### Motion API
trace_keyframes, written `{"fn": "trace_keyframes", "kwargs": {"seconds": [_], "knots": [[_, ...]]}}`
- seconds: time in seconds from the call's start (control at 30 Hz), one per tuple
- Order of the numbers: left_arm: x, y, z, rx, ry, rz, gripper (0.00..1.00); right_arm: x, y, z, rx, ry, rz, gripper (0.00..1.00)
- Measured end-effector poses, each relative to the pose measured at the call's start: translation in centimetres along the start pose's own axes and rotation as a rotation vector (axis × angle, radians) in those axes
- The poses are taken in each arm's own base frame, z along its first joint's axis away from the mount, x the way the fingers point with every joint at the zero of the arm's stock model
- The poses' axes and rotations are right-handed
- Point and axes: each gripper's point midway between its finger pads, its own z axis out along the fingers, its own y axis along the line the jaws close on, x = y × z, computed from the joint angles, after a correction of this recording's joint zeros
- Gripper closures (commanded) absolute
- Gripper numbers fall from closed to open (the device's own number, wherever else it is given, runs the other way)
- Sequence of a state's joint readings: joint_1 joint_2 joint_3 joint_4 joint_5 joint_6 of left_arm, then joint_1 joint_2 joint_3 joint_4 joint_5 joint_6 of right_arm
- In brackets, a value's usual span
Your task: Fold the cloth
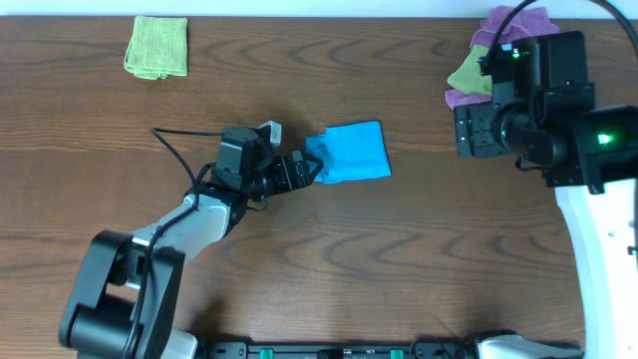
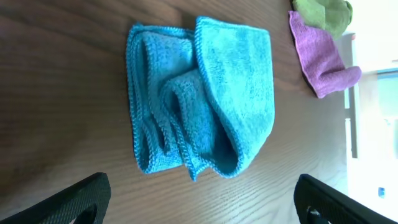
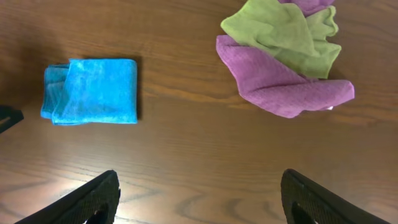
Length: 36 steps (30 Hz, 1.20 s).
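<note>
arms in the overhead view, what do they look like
Both arms have black joint housings and white links. The left arm carries a looping black cable; the right arm shows green lights. The fingers are black.

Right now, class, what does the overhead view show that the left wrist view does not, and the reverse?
Only overhead: a separate lime-green cloth at the table's far left, plus the left arm and right arm. Only left wrist: the blue cloth close up, its stitched edges and layers. Both: that folded blue cloth, and the purple cloth with a green cloth on it.
</note>
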<state>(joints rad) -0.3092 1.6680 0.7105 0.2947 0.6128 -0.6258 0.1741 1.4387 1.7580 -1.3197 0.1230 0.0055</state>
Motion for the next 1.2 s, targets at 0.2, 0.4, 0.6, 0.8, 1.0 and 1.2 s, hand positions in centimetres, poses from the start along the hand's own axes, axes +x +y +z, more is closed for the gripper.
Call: {"fn": "trace_keyframes", "kwargs": {"seconds": [0.2,0.4,0.6,0.8,1.0,1.2], "knots": [[0.2,0.8,1.4,0.021,0.013,-0.05,0.05,0.0,0.6,0.0,-0.043,0.0,-0.025,0.17],[0.2,1.2,2.3,0.041,0.014,-0.093,0.04,0.0,0.9,0.5,-0.053,-0.001,-0.037,0.16],[0.2,1.2,3.0,0.074,0.016,-0.122,0.05,1.4,1.8,3.6,-0.083,0.042,-0.044,0.22],[-0.2,1.0,3.5,0.09,0.018,-0.144,0.05,2.4,3.0,7.1,-0.128,0.048,-0.047,0.98],[-0.7,0.7,4.0,0.103,0.026,-0.151,0.05,2.8,4.6,11.4,-0.194,0.043,-0.028,0.99],[-1.0,0.4,4.6,0.124,0.038,-0.158,0.04,3.5,6.6,17.6,-0.259,0.123,-0.007,0.99]]}}
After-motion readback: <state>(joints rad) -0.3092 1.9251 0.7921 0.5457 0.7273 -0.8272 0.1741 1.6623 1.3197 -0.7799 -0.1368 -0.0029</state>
